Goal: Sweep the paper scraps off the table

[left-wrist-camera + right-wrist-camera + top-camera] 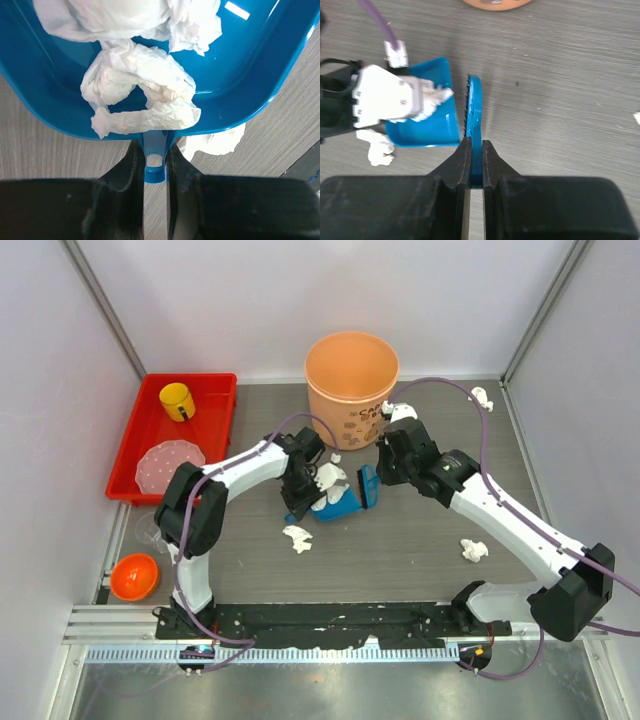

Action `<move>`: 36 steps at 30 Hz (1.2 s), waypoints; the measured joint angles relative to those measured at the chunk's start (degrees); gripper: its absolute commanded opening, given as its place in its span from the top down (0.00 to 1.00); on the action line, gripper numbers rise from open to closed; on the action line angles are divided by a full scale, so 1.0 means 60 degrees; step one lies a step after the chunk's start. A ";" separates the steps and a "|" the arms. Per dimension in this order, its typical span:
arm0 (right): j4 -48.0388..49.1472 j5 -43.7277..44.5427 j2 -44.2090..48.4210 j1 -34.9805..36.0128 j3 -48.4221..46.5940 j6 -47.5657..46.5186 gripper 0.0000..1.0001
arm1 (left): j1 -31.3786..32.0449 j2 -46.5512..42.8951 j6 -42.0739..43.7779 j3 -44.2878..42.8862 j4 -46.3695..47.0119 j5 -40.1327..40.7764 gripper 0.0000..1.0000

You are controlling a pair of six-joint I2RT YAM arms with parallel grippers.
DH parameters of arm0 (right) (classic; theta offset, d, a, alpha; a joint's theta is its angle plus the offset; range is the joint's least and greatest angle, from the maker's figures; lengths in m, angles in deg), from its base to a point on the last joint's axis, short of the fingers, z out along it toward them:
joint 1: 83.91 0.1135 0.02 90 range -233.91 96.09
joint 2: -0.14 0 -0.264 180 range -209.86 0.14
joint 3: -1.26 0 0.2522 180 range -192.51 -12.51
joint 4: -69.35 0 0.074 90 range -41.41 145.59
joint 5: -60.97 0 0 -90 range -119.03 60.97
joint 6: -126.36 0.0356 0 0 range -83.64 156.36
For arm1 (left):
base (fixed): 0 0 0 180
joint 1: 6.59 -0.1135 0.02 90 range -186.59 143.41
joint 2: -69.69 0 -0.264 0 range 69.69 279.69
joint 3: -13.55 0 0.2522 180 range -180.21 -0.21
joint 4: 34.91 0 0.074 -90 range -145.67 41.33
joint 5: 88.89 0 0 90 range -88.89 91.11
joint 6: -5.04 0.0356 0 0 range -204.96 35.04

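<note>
My left fingers [127, 172] clamp the blue dustpan [260, 75] by its handle, with several paper scraps [145, 90] inside. My right fingers [462, 165] pinch the blue brush [475, 107] just beside the pan's mouth. Other scraps lie loose on the tabletop [400, 570]; best to keep the lip flat and sweep low.

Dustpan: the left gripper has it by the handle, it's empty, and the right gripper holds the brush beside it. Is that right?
Not quite. The dustpan is not empty: the left wrist view shows crumpled paper scraps lying in it. The rest stands: the left gripper has it by the handle and the right gripper holds the brush beside it.
</note>
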State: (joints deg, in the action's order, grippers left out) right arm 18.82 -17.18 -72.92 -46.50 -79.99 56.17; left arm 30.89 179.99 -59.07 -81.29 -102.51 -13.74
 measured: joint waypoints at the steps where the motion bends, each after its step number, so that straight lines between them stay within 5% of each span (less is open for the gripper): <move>1: -0.0106 0.0168 0.0040 -0.0004 -0.0055 -0.0022 0.99 | -0.0124 -0.0058 -0.0025 0.0018 0.0015 -0.0069 1.00; 12: -0.0962 0.2073 0.0954 0.0000 -0.0718 -0.0248 0.99 | -0.1005 -0.2310 -0.0444 0.0605 -0.0011 -0.0073 1.00; 21: -0.1067 0.2503 0.0765 -0.0004 -0.0703 -0.0364 0.99 | -0.3308 -0.3056 -0.0535 -0.0678 -0.0659 0.0200 1.00; 27: -0.1027 0.2419 0.0561 -0.0033 -0.0430 -0.0510 0.99 | -0.3636 -0.2433 -0.0648 -0.3337 -0.0918 0.1038 1.00; 36: -0.0922 0.2375 0.0583 -0.0353 0.0069 -0.0539 0.99 | -0.3286 0.0874 -0.1504 -0.9872 -0.1078 0.2113 1.00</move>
State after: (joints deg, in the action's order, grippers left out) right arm 13.29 -2.93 -69.42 -48.62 -79.57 52.94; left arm 11.17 185.23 -68.10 -140.52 -108.98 -1.07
